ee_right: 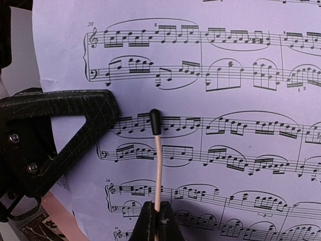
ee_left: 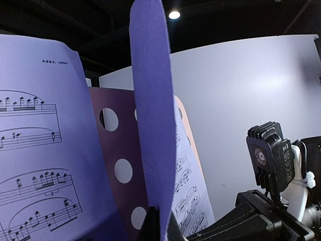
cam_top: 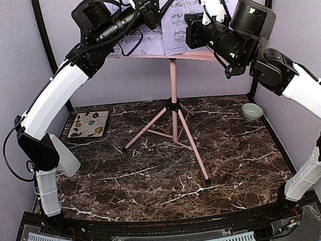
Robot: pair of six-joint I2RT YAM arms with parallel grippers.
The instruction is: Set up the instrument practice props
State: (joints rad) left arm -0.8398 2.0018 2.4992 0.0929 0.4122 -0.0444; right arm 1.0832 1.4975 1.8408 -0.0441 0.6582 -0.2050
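Fig. Your left gripper (ee_left: 158,226) is pinched shut on one lavender sheet-music page (ee_left: 150,100) that stands edge-on before the perforated pink plate (ee_left: 118,168). Your right gripper (ee_right: 156,218) is clamped on a thin pink rod (ee_right: 157,165) (black-capped, probably a page retainer). The rod's long axis runs straight up across the matte printed paper, so the right arm is nearer. The pink music stand (cam_top: 174,97), a slender tripod, stands mid-table on the dark veined marble top (cam_top: 154,187).
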